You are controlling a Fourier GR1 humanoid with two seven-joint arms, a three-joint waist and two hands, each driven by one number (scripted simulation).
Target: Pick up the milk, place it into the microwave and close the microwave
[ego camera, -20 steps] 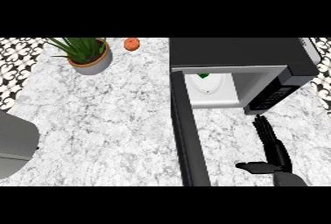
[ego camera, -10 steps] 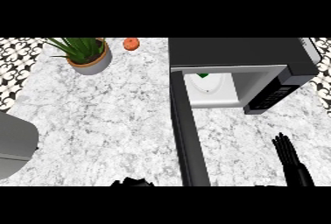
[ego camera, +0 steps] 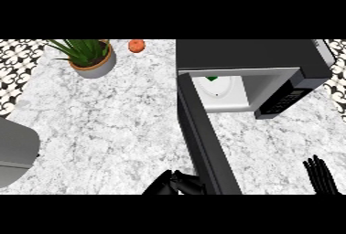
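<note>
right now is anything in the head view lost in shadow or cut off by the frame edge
Head view: even light, no glare; the microwave cavity is bright, milk visible inside. The open door reads as a dark slab. Both the left robot hand and right robot hand are cropped by the lower edge.

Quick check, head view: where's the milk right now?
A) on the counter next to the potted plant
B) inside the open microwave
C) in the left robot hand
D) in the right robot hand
B: the milk sits inside the microwave, whose door stands swung open toward the camera; neither robot hand holds it.
</note>
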